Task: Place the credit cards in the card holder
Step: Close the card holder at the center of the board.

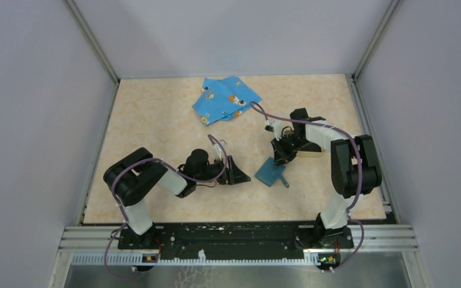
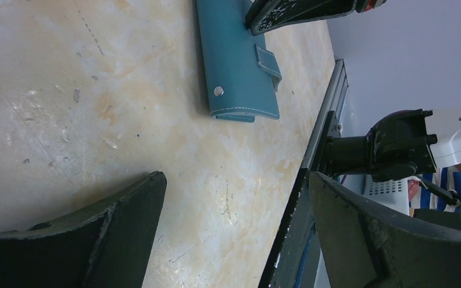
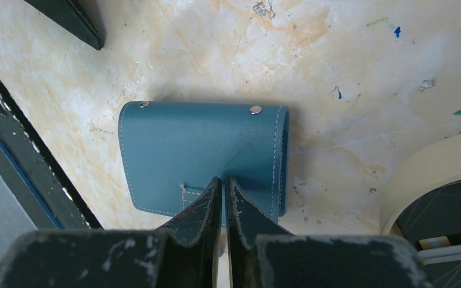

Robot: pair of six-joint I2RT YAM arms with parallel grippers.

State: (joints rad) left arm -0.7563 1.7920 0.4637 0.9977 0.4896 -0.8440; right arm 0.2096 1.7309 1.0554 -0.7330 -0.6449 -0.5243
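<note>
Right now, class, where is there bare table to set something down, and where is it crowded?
Bare: far left, between the wall and the cartoon cloth; the near strip between card holder and front rail. Crowded: mid-table, around left tool, holder and right tool.

Top external camera looks down from above and behind onto the whole table. Left wrist camera peers low across toward the card holder; right wrist camera hangs close over it. All three share it.

The left end effector sat low to the left of the card holder, jaws spread wide. The right end effector pointed down at the card holder's far edge, jaws pressed together.
</note>
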